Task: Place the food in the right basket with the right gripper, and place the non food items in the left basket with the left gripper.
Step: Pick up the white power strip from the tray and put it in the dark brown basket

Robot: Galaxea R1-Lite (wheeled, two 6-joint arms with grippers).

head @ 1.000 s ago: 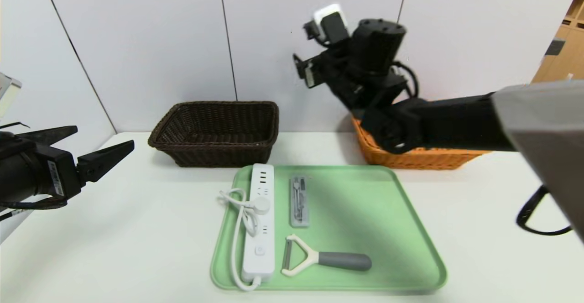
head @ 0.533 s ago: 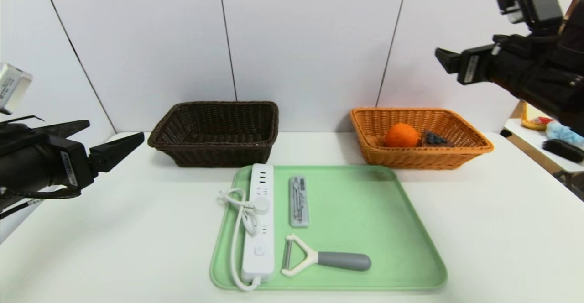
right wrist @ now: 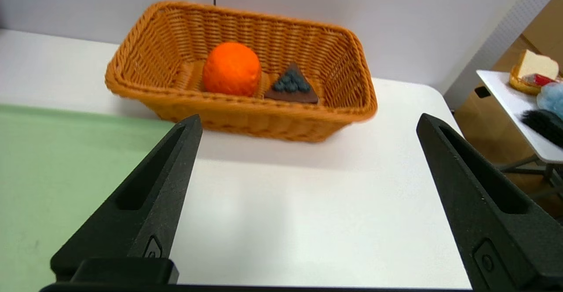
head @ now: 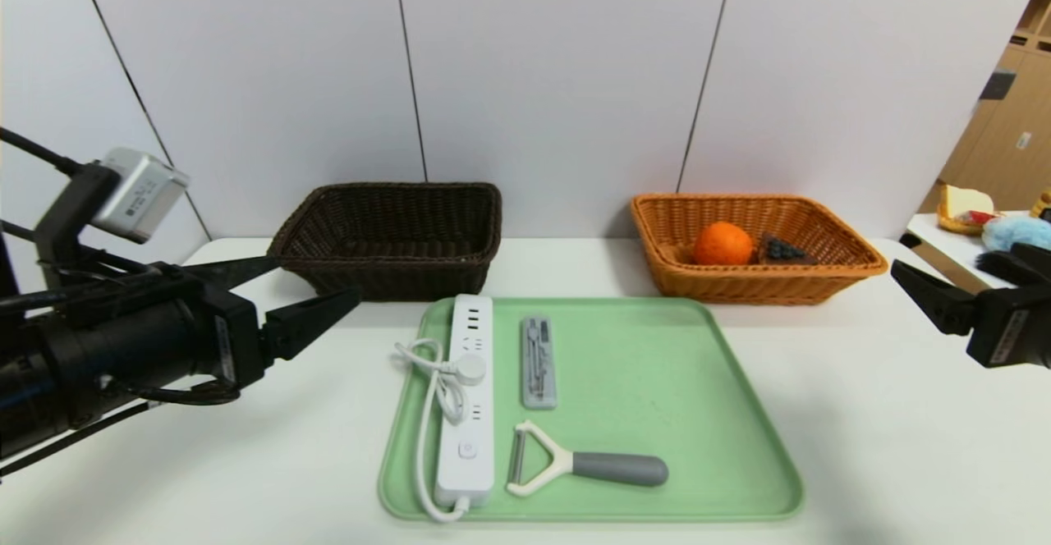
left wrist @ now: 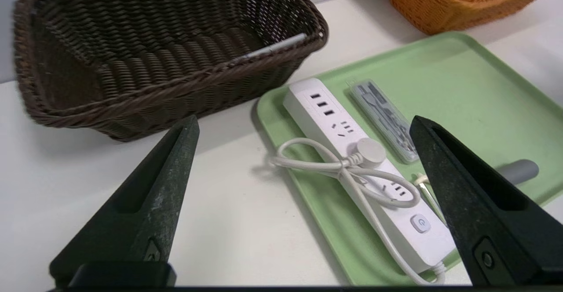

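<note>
The orange fruit [head: 722,243] and the cake slice [head: 784,249] lie in the orange-tan right basket [head: 739,286]. The white power strip [head: 470,397], grey case [head: 539,362] and peeler [head: 583,467] lie on a green tray [head: 657,397]. The white pen [left wrist: 270,51] lies inside the dark brown left basket [head: 394,278]. My left gripper [head: 316,280] is open and empty, above the table just left of the tray, pointing at the power strip [left wrist: 352,151]. My right gripper [head: 940,270] is open and empty at the table's right edge, facing the right basket [right wrist: 246,116].
The white table [head: 862,414] ends at a wall behind the baskets. A side table [head: 977,233] with a few things on it stands past the right edge. The right half of the tray is bare.
My right arm has swung from above the right basket out to the right and down, uncovering the fruit and cake. My left gripper has moved right, toward the tray.
</note>
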